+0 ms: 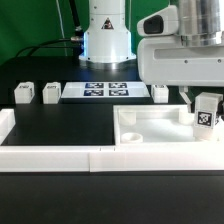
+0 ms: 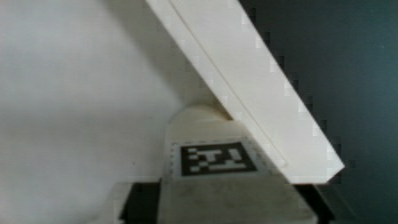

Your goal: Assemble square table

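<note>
While hand (image 1: 205, 108) clamps leg (image 1: 206, 119), perhaps touching tabletop rim (image 2: 249, 90), black-white tag (image 2: 217, 160) shows.

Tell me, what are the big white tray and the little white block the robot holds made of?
The tray: probably hard plastic, plain white, smooth and matte; its walls and corners look evenly moulded.
The block: seemingly the same white plastic, with smooth faces and no grain. The black-and-white square on it looks like a printed sticker, but that is hard to tell.
</note>
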`<state>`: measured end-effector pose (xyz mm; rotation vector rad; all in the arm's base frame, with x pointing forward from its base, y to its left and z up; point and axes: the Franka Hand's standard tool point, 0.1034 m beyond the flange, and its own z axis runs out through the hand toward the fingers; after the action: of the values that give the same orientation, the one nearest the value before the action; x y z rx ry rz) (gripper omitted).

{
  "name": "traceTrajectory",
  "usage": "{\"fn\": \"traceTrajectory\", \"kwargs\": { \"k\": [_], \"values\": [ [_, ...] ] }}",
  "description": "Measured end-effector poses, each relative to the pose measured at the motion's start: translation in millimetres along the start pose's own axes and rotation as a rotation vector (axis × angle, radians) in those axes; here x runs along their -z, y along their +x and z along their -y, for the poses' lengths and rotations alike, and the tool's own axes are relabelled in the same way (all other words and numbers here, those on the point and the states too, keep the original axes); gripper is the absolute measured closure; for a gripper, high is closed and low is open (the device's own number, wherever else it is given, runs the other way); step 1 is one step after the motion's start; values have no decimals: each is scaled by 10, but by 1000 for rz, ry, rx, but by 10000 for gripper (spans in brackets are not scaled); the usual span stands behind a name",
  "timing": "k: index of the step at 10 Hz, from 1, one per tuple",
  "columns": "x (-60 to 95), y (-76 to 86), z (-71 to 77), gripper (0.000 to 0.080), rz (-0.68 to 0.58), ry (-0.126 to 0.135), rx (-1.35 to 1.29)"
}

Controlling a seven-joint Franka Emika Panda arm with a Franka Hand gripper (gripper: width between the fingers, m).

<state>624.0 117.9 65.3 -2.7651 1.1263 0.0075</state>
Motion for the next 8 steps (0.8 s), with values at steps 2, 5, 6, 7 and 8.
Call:
{"fn": "traceTrajectory", "kwargs": {
  "k": [2,5,6,7,8],
  "values": [
    [1,19,-1,508,5,8,-231],
    [-5,41,20,508,20,23,-598],
    [-13,22,43,508,26,27,-745],
    [-13,25,53,508,23,31,-841],
    [-13,31,61,508,23,43,-977]
  ]
}}
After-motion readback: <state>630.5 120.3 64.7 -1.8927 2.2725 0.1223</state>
